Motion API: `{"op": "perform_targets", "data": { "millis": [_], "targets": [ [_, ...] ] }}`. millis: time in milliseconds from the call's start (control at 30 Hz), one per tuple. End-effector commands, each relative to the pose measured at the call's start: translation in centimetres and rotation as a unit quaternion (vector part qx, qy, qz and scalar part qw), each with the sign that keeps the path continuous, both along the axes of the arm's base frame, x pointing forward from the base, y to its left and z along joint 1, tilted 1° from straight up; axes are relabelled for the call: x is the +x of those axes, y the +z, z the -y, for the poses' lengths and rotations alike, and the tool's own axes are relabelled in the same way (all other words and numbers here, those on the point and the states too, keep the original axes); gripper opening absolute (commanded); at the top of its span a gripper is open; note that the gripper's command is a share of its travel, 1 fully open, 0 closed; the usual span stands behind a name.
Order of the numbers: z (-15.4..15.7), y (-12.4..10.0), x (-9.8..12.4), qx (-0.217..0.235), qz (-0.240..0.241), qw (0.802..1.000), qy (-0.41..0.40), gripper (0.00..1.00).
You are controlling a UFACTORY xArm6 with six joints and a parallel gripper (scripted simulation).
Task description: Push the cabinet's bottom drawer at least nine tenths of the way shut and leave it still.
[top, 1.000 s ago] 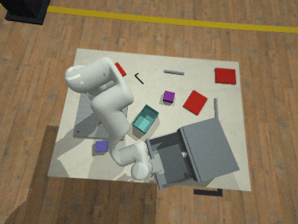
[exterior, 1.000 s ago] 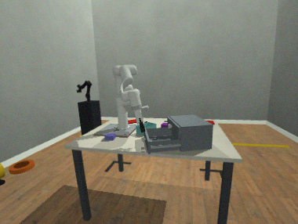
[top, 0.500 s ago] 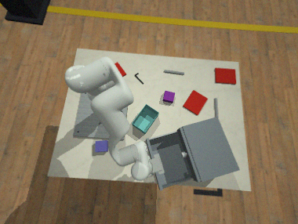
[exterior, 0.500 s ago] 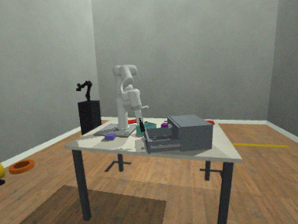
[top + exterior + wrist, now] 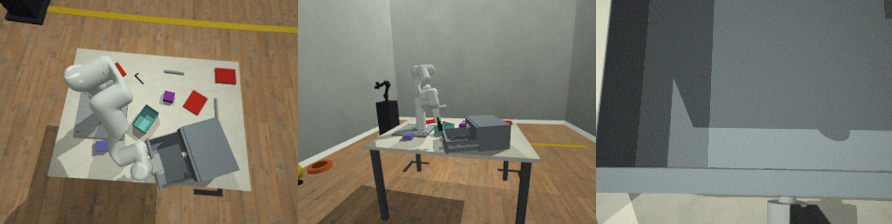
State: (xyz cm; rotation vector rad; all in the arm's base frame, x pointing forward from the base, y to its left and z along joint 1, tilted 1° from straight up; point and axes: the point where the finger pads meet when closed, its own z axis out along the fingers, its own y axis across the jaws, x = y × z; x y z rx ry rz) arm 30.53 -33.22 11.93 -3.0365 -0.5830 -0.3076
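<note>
- Clearly, going left to right along the counter's [image 5: 78,63] front edge in the top view, the arm's wrist comes first, bent down just left of the open drawer. The claw [image 5: 438,124] itself hangs as a dark tip in front of the drawer in the exterior view; its fingers are clenched fully together with nothing between them, which suits a push, not a grasp.
- Next comes the bottom drawer [image 5: 172,162], pulled well out of the cabinet toward the arm, near the front edge and right of the counter's middle. Its front panel [image 5: 152,164] faces the wrist, and the wrist view looks down into the drawer's grey floor [image 5: 796,60] over the near wall.
- Then the cabinet [image 5: 209,149] stands toward the front right corner, turned at an angle to the counter's edges.
- Handling, as a judgement: the drawer looks rigid and light, sliding along one line only. No hold is needed; a flat press at the middle of the front panel, straight along the cabinet's skewed axis, should do.
- Risk, as a judgement: an off-centre or hard push could jam the drawer or shift the unfixed-looking cabinet; easing off near the end should leave it still.
</note>
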Motion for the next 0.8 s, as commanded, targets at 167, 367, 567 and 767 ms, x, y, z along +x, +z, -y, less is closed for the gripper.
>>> {"op": "perform_targets", "data": {
  "millis": [167, 367, 567, 767],
  "targets": [
    [0.14, 1.25, -0.05, -0.002, 0.001, 1.000, 0.000, 0.60],
    [0.14, 1.25, -0.05, -0.002, 0.001, 1.000, 0.000, 0.60],
    [0.14, 1.25, -0.05, -0.002, 0.001, 1.000, 0.000, 0.60],
    [0.14, 1.25, -0.05, -0.002, 0.001, 1.000, 0.000, 0.60]
  ]
}}
